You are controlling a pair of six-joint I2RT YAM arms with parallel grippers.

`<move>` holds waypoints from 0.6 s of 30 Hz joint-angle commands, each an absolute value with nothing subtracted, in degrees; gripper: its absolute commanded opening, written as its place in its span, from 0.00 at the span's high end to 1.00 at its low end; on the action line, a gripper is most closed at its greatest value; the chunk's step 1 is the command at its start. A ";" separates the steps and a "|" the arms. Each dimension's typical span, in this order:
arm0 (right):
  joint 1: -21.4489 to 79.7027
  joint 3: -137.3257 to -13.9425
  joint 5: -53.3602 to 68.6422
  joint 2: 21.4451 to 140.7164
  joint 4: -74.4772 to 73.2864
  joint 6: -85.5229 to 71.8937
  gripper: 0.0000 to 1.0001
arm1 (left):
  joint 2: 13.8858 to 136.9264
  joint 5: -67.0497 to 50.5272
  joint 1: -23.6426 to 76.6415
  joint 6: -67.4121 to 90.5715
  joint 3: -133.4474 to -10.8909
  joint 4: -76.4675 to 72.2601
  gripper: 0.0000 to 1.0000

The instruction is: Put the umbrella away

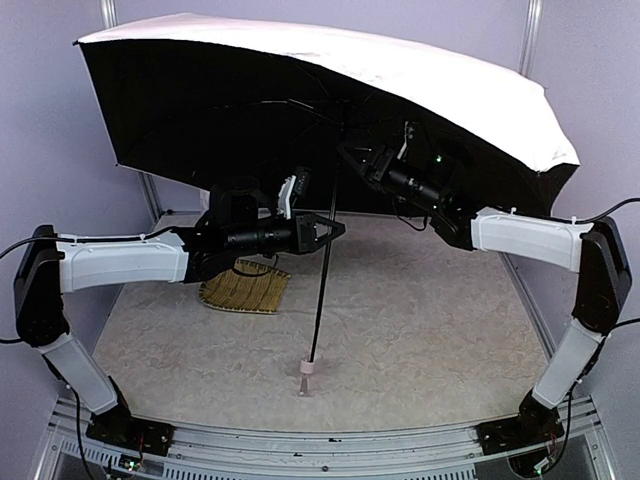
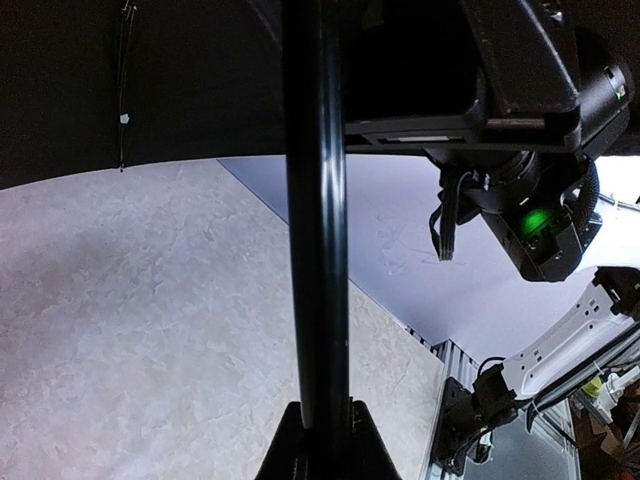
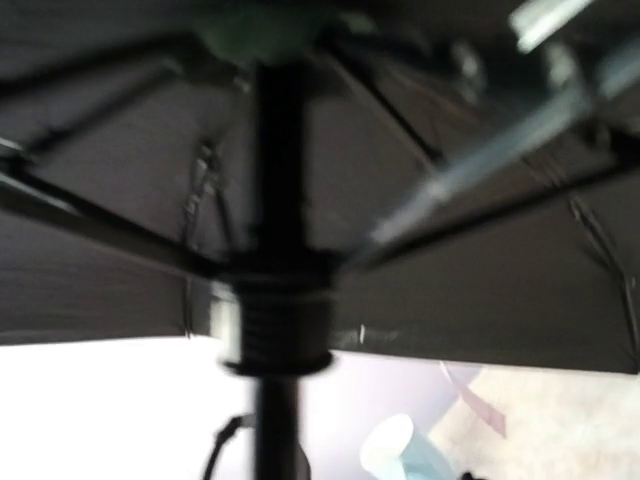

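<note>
The umbrella (image 1: 330, 70) stands open, pale pink outside and black inside. Its small pink handle (image 1: 308, 378) rests on the table, and the thin black shaft (image 1: 322, 290) leans slightly. My left gripper (image 1: 335, 230) is shut on the shaft at mid height; in the left wrist view the shaft (image 2: 318, 200) runs up from between the fingertips (image 2: 325, 425). My right gripper (image 1: 348, 152) reaches under the canopy to the top of the shaft. The right wrist view is blurred and shows the ribbed runner (image 3: 275, 320) close ahead with ribs spreading above it. Its fingers do not show.
A woven yellow bamboo tray (image 1: 245, 288) lies on the table behind my left forearm. The canopy spans most of the table's width, close to the back wall and frame posts (image 1: 150, 195). A metal rail (image 1: 320, 445) runs along the near edge.
</note>
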State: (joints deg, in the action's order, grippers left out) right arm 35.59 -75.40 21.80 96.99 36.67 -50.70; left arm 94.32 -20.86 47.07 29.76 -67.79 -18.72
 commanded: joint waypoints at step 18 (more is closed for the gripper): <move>34.98 -76.49 25.49 98.30 44.03 -56.03 1.00 | 91.54 -22.65 47.11 21.44 -61.46 -24.65 0.61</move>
